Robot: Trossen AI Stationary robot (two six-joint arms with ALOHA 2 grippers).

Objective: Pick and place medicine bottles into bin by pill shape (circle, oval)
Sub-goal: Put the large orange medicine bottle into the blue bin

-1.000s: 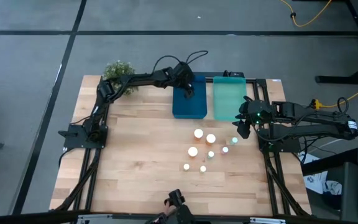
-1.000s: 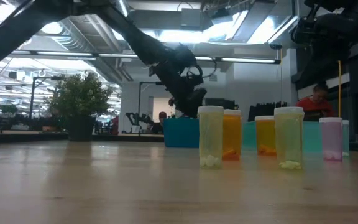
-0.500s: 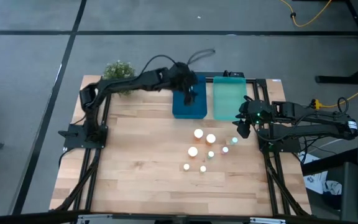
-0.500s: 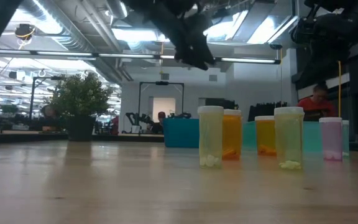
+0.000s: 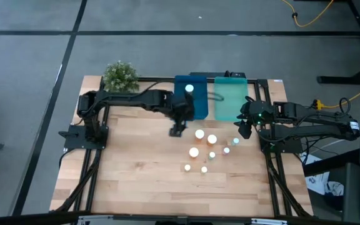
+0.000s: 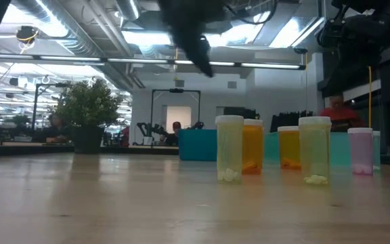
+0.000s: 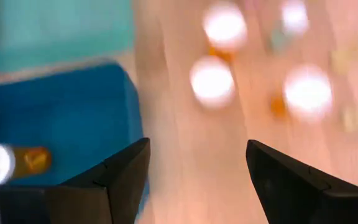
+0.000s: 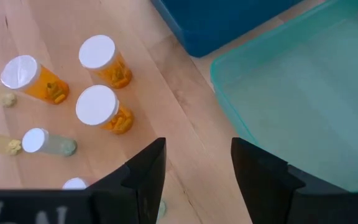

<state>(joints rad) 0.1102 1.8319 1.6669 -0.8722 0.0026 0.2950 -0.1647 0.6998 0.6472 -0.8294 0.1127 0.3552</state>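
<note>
While the high view lays out the whole desk [image 5: 130, 169], detail comes only from the other views. Left gripper [image 5: 177, 130] sits mid-frame, just below the dark blue tray [image 5: 200, 106], jaws wide apart and empty per left wrist view. That blue tray holds one amber bottle [image 5: 189, 89] near its upper edge; left wrist view shows it standing upright, white cap toward frame left [image 7: 5, 163]. Teal tray [image 5: 229, 100] is right beside the blue one, touching or nearly so; right wrist view shows its inside bare [image 8: 303, 106]. Right gripper [image 5: 244, 130] hangs at the teal tray's lower right corner, jaws parted, nothing between them in right wrist view. Standing bottles cluster [image 5: 206, 150] sits centre-right of the desk, below the trays; high view gives only white caps. Right wrist view shows three amber bottles [image 8: 104, 106] with white caps plus pale ones [image 8: 47, 143] at frame left. Low view shows bodies upright: a pale yellowish bottle [image 6: 229, 148], an amber one [image 6: 253, 146] behind it, another amber [image 6: 288, 146], another pale [image 6: 315, 149], a pinkish one [image 6: 361, 150] far right; pills at bottoms, shape too small to tell. Potted plant [image 5: 120, 76] at upper left corner of the desk, also left in low view [image 6: 87, 112]. Low view alone shows a person in red [image 6: 340, 112] in the room at right. Left arm is a dark blur at top of low view.
</note>
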